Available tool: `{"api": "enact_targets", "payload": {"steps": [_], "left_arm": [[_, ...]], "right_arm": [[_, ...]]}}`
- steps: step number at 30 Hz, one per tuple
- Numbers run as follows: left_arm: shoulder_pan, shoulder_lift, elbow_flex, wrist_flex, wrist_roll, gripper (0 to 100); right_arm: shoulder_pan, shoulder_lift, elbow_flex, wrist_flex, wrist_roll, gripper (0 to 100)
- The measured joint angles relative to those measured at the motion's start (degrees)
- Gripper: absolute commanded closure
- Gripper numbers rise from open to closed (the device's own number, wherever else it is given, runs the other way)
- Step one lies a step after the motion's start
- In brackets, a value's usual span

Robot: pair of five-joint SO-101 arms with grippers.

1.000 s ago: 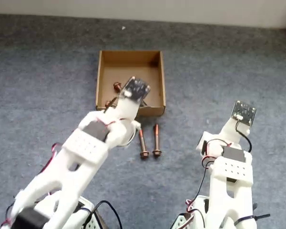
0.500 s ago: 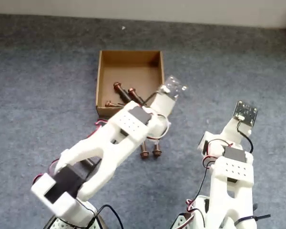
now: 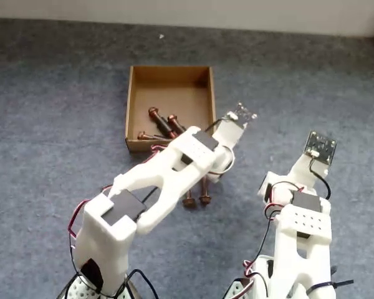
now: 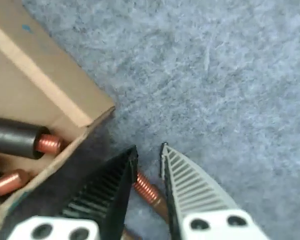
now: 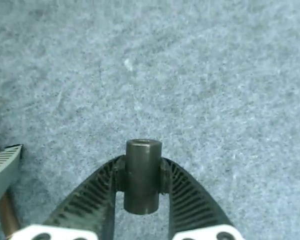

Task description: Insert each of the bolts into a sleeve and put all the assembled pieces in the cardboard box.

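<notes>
The left gripper [image 4: 147,151] hangs just beside a corner of the box [image 4: 45,82]. Its jaws are parted by a narrow gap only and they hold nothing. Under this gap the threaded end of a bolt [image 4: 146,189] lies on the carpet [image 4: 230,75]; I cannot tell if the fingers touch it. The right gripper [image 5: 141,167] is clenched on a dark sleeve [image 5: 142,175], well apart from the box. Inside the box lie assembled pieces [image 3: 163,122]. Two bolts [image 3: 205,197] lie side by side near the box, partly under the left arm [image 3: 168,180].
</notes>
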Motion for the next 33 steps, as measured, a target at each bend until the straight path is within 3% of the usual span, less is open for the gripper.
{"api": "enact_targets", "payload": {"steps": [5,17,28,33], "left_arm": [[-4.57,0.0,-1.23,8.7,0.0,100],[-14.15,-1.49,3.6,20.13,-2.46,99],[-9.93,-34.55,30.86,15.56,-2.99,96],[-10.11,-44.4,32.62,15.47,-10.46,89]], "right_arm": [[0.0,0.0,0.0,0.0,0.0,99.5],[0.0,0.0,0.0,0.0,0.0,99.5],[0.0,0.0,0.0,0.0,0.0,99.5],[0.0,0.0,0.0,0.0,0.0,99.5]]}}
